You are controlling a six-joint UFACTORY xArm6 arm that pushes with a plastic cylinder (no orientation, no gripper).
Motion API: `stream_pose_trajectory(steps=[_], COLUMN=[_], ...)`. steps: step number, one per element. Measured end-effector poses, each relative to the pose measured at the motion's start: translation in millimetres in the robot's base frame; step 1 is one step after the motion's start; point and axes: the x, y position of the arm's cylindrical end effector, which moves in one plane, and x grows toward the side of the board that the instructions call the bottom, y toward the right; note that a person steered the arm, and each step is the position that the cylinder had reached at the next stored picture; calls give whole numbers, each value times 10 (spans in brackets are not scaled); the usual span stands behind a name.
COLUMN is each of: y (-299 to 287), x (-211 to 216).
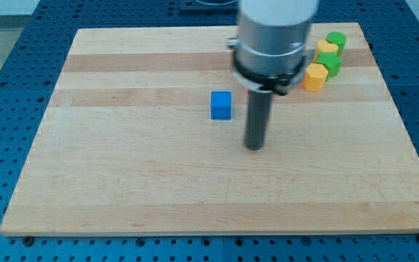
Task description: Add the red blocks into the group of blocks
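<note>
The worktop (122, 167) is pale wood, smooth with a satin grain. My rod ends in a dark, matt tip (254, 148) under a silvery, blurred collar (271, 36). The blue cube (222, 105) looks smooth, plastic-like. The surrounding base (6, 109) is blue, perforated.

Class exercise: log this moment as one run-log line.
tip: below-right of blue cube, apart | red blocks: hidden behind arm | yellow and green blocks: view's top right

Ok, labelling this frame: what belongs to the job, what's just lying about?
Job: my tip, touching no block; the group at the view's top right: lower yellow block, lower green block, upper yellow block, upper green block. Red blocks don't show.
Lying about: blue cube, wooden board.
</note>
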Motion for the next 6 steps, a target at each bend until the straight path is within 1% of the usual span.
stream_pose_trajectory(steps=[1, 2, 3, 4, 5, 6], y=[-685, -842, -434, 36, 309, 370], x=[-227, -662, -1014, -1244, -1278, -1282])
